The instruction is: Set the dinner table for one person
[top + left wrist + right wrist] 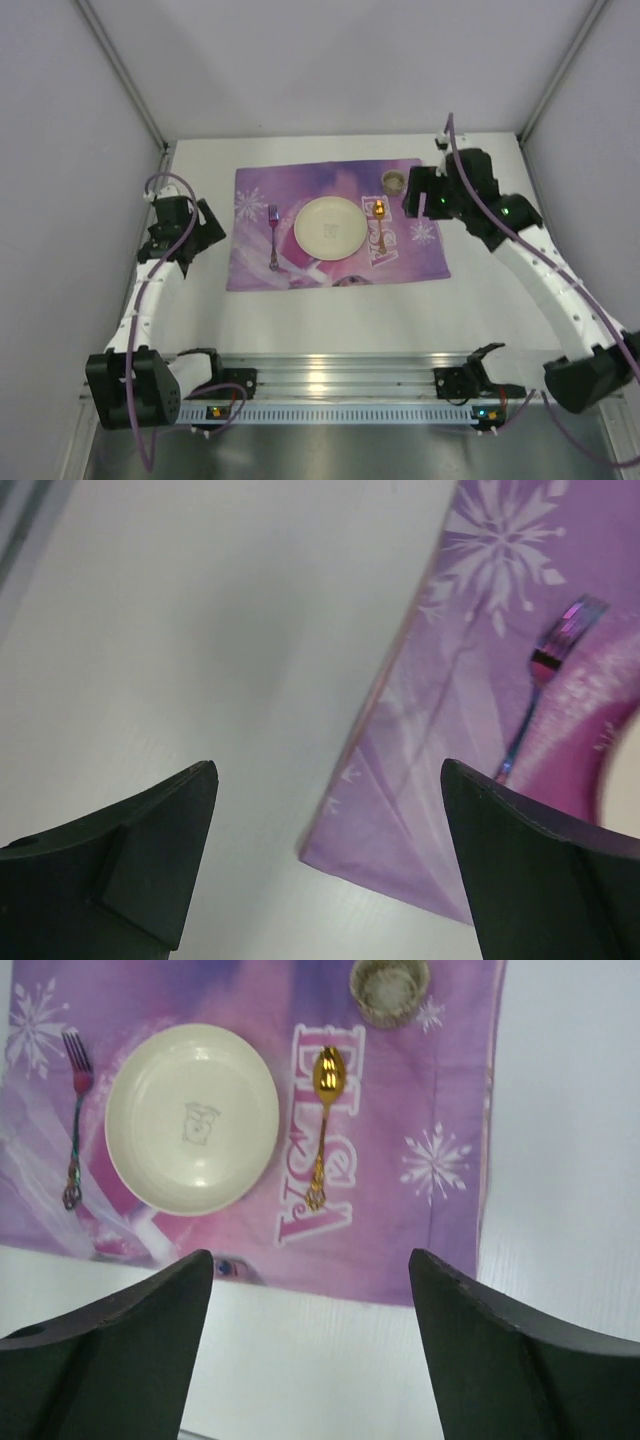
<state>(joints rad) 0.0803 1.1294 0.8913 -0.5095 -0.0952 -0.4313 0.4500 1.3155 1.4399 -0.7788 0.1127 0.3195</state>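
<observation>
I get soft, even overhead light with a faint violet cast. In my top view the white table (330, 315) is bright, and the metal rail (320, 374) at 6 o'clock glares. In both wrist views the fingers (130, 860) are dark and soft-edged. The gold spoon (322, 1110) glints.

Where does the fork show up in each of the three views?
Top external: fork left of the plate, left of centre.
Left wrist: fork at upper right, running diagonally.
Right wrist: fork near the left edge, left of the plate.
Shared landmark: the white snowflake beside its tines.
</observation>
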